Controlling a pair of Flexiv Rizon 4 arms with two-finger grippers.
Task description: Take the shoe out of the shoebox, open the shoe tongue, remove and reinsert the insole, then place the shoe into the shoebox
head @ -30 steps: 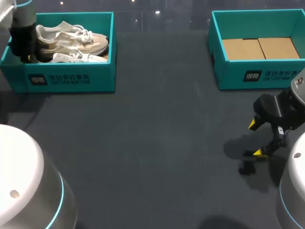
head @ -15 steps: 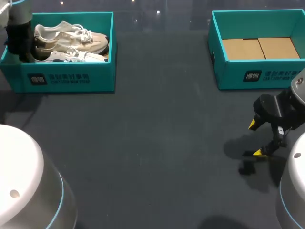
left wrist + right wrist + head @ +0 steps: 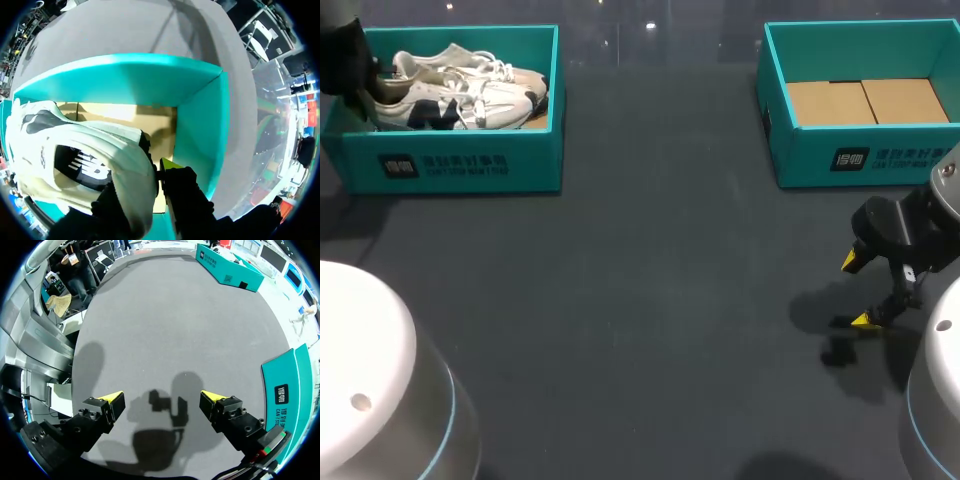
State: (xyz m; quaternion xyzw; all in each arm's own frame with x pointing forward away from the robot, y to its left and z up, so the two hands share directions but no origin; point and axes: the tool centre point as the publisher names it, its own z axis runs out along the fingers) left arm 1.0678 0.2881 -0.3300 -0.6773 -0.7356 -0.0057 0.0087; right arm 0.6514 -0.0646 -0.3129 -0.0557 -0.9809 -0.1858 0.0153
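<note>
I have the open teal cardboard shoebox (image 3: 460, 165) at the far left of the dark grey table (image 3: 650, 280). The cream-white sneaker (image 3: 460, 105) with a dark side patch is inside its outline, along the near wall. A second pale sneaker (image 3: 470, 62) lies just behind it on the far side, the two close together. The box walls hem both in.

My left gripper (image 3: 348, 70) is at the box's left end. From the left wrist, the left gripper (image 3: 150, 180) has its black fingers on either side of the cream-white sneaker's back heel wall, one inside the shoe's opening, clamped on it. Only one yellow tip shows beside the sole; the shoe covers the other. The teal wall (image 3: 150, 80) and the brown cardboard floor (image 3: 150, 120) lie ahead of and under the shoe.

The sneaker's long axis runs left to right along the box, heel at the gripper, toe towards the right wall, with its opening turned to the wrist camera.

A second teal box (image 3: 860, 155) stands at the far right, well apart. My right gripper (image 3: 858, 291) hangs over bare table near that box. Its jaws (image 3: 161, 397) are spread wide with nothing between them, only its shadow below, and the box's wall (image 3: 292, 385) is off to one side.
</note>
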